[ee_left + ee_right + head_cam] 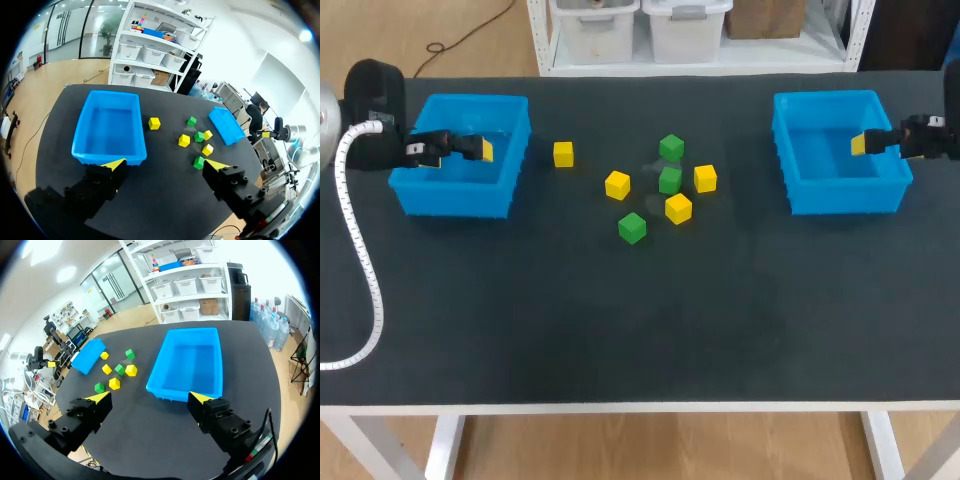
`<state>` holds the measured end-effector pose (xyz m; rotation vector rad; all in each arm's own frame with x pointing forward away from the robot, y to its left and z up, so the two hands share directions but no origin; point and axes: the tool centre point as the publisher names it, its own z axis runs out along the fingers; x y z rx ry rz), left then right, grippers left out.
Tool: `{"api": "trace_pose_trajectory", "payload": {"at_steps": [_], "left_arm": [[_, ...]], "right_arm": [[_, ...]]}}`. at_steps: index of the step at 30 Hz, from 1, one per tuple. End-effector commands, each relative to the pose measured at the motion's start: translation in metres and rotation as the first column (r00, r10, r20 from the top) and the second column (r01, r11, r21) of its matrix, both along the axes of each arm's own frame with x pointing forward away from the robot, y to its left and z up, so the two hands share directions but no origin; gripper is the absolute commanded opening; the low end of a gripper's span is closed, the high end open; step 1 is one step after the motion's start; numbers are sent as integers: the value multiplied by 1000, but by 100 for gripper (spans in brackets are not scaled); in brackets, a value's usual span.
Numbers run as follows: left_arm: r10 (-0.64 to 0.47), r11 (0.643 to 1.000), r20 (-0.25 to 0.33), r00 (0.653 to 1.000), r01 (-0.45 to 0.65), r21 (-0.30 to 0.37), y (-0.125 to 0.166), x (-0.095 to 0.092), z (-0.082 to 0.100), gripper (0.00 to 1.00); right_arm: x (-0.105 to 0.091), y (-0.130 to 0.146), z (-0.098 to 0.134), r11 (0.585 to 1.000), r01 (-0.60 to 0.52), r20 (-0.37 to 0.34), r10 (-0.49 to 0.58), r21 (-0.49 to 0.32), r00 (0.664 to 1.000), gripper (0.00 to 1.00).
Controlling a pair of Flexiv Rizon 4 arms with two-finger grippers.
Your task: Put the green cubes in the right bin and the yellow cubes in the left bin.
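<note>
On dark surface (pixel 620 330), scattered small yellow cubes (pixel 618 184) and green cubes (pixel 632 227), blue plastic left bin (pixel 455 198), right bin (pixel 845 197), seemingly long front-to-back, left arm (pixel 380 140), right arm (pixel 932 135) above them, jaws apart, pointing inward

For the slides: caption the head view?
Four yellow cubes and three green cubes sit unsorted between empty left bin and right bin.

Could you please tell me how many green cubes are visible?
3. The far green cube sits rearmost, the middle green cube just in front of it, the near green cube frontmost. None appears hidden.
</note>
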<state>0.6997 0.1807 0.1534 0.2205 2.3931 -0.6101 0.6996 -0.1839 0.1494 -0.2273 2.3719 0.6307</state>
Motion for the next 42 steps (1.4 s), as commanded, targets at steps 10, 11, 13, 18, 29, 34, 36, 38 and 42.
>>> {"api": "trace_pose_trajectory", "payload": {"at_steps": [10,11,13,18,29,34,36,38,42], "left_arm": [[-9,1000,9,1000,9,-13,3,0,-3,100],[-9,1000,9,1000,9,-13,3,0,-3,100],[-9,1000,9,1000,9,-13,3,0,-3,100],[-9,1000,9,1000,9,-13,3,0,-3,100],[-9,1000,9,1000,9,-13,3,0,-3,100],[-9,1000,9,1000,9,-13,3,0,-3,100],[-9,1000,9,1000,9,-13,3,0,-3,100],[-9,1000,9,1000,9,-13,3,0,-3,100],[-9,1000,9,1000,9,-13,3,0,-3,100]], "right_arm": [[0,-1,0,1000,-2,0,2,1,1000,100],[0,-1,0,1000,-2,0,2,1,1000,100],[0,-1,0,1000,-2,0,2,1,1000,100],[0,-1,0,1000,-2,0,2,1,1000,100],[37,19,21,982,-60,78,75,-181,994,100],[58,36,25,965,-119,106,147,-233,983,100],[68,44,27,959,-156,116,187,-235,975,100],[80,53,28,952,-182,122,217,-246,969,100],[104,72,28,923,-262,112,303,-282,946,100]]}}
